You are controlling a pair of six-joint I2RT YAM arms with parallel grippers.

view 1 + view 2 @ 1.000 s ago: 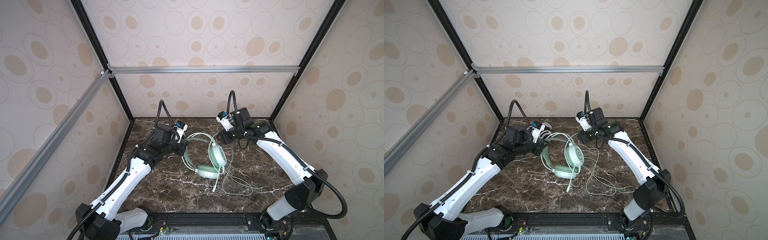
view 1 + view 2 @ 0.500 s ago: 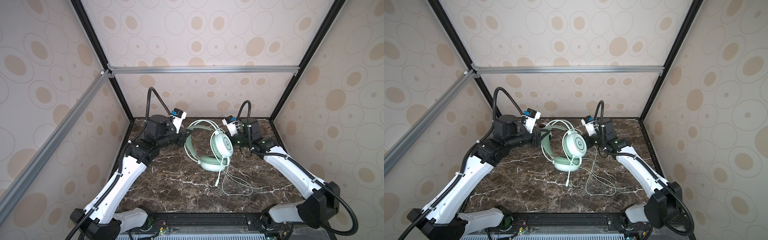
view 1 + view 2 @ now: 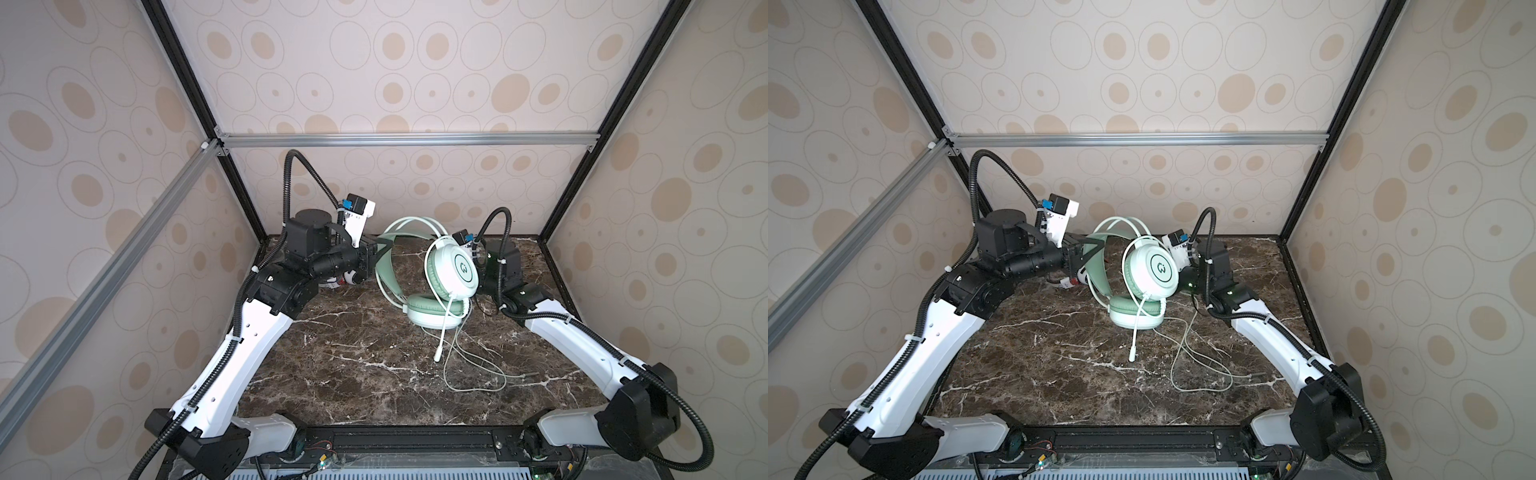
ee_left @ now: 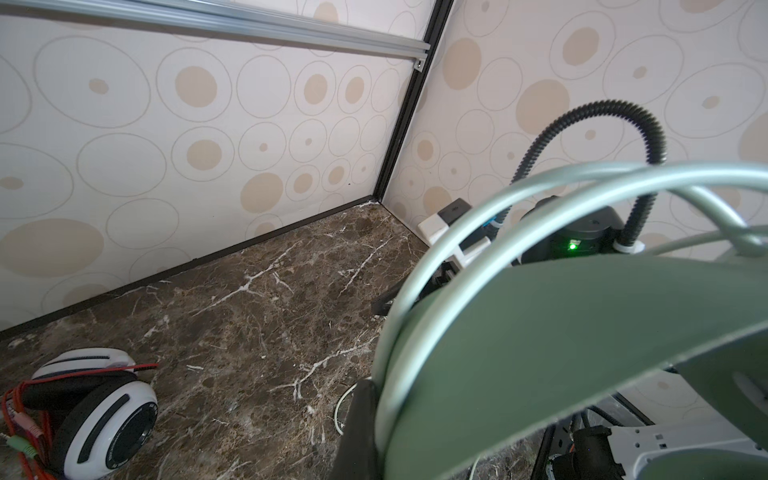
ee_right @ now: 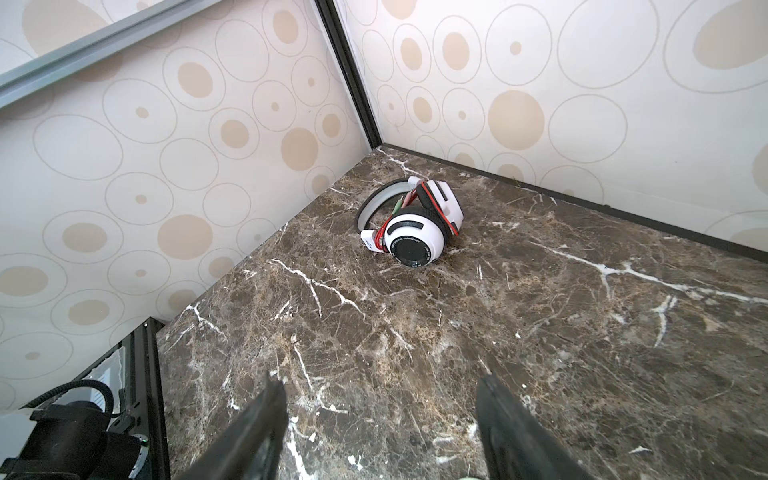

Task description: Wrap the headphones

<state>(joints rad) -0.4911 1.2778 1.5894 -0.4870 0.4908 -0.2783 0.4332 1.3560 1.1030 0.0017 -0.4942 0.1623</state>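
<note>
The mint-green headphones hang tilted above the marble, upper cup facing the camera, lower cup clear of the table. My left gripper is shut on their headband, which fills the left wrist view. Their pale cable trails loose toward the front right. My right gripper is open with only bare marble between its fingers; in both top views it is hidden behind the upper cup. The white headphones with red cable lie in the back left corner, partly hidden under my left wrist.
The headset's microphone boom hangs down above the marble table. Patterned walls and black frame posts close in the back and sides. My right arm's forearm lies along the right side.
My left gripper has lifted the mint headset by its band, raising the upper cup. My right gripper has pulled back to the right behind that cup and opened wider.
</note>
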